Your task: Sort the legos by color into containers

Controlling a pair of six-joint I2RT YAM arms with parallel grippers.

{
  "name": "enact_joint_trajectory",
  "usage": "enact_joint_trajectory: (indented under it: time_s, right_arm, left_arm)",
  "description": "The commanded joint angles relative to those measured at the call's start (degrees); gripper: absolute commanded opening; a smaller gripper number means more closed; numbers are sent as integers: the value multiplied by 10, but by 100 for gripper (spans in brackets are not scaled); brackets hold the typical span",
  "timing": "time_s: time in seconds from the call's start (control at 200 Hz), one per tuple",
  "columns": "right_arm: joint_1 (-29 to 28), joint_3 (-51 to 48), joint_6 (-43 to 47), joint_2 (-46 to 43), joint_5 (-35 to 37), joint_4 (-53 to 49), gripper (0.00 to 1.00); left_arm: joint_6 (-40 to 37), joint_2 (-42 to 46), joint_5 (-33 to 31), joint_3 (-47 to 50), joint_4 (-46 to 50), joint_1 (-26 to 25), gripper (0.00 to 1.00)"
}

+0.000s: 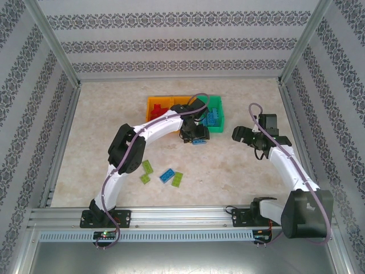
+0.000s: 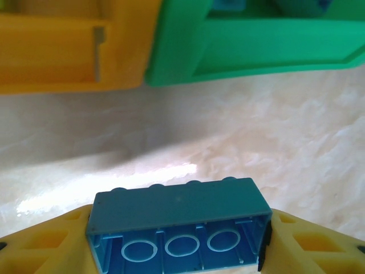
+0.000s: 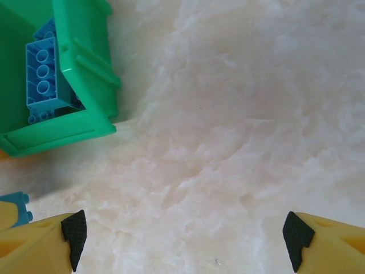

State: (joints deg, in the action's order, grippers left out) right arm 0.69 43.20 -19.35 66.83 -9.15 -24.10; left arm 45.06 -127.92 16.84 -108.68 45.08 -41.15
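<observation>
A small blue studded plastic brick sits clamped in the left pincer, with the green open-top plastic bin just ahead. The next move likely calls for carrying it over that rim and releasing. The right pincer gapes empty.

The left arm is arching forward and rightward, its left gripper pinching a blue brick between 2 yellow fingers. The right arm is bending leftward, its right gripper hanging wide open.
</observation>
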Motion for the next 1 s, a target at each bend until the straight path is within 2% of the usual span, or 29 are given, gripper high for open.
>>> enact_joint_trajectory:
  time_s: [0.0,0.325,0.994]
  right_arm:
    - [7,-18,-4,-19,-23,-15,92]
    - [8,-55,-8,-60,-25,-28,92]
    - [7,-82,-33,-81,-55,-18,91]
  left_arm:
    - [-23,-15,8,-38,3,-8,52]
    - [-28,-54,6,-119,-6,0,52]
    - [46,-117,-20,-227,-104,40,53]
